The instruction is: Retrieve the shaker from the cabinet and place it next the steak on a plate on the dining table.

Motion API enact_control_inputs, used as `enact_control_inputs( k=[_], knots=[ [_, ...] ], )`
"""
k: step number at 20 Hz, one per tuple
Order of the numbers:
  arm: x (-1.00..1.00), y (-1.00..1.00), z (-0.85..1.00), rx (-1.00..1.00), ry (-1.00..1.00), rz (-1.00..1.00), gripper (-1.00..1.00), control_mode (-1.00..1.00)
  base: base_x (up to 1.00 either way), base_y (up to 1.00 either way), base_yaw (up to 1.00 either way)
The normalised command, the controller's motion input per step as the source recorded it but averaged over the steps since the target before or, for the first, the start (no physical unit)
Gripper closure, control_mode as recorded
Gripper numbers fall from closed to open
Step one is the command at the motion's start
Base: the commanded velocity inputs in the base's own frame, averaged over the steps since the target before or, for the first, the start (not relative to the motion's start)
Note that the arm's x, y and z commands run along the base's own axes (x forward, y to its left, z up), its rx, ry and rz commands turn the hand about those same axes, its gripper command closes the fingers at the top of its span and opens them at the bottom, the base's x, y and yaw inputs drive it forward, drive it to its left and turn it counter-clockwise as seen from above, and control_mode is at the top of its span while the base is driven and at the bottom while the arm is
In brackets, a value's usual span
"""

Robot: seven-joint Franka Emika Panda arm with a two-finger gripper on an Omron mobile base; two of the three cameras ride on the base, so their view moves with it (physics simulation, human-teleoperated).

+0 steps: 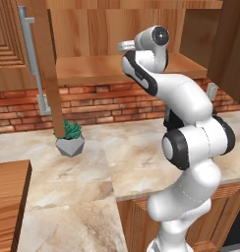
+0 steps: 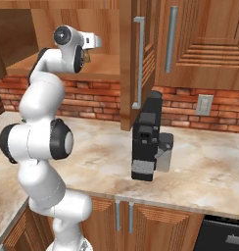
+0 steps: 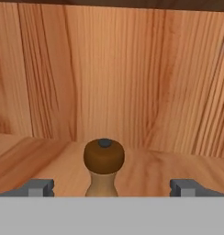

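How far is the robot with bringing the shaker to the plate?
Done: the cabinet stands open and the arm has reached inside. In hand: the open gripper is still short of the upright shaker on the shelf, not yet closed. Left: grasp, carry to the table, set it beside the steak.

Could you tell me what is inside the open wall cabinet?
The shaker stands upright on the cabinet shelf, ahead of the open gripper's fingertips. Its base is cut off from view, and the arm covers part of the shelf.

Potted plant (image 1: 70, 137), coffee machine (image 2: 147, 138) on counter (image 2: 209, 169)
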Motion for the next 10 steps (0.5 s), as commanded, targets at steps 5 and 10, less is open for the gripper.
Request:
enact_control_inputs(
  k=[5, 10],
  knots=[
    [0.14, 0.01, -0.03, 0.0, 0.0, 0.0, -1.0, -1.0, 0.0, 0.0, 0.0],
    [0.2, 0.09, -0.03, 0.0, 0.0, 0.0, -1.0, -1.0, 0.0, 0.0, 0.0]
  ],
)
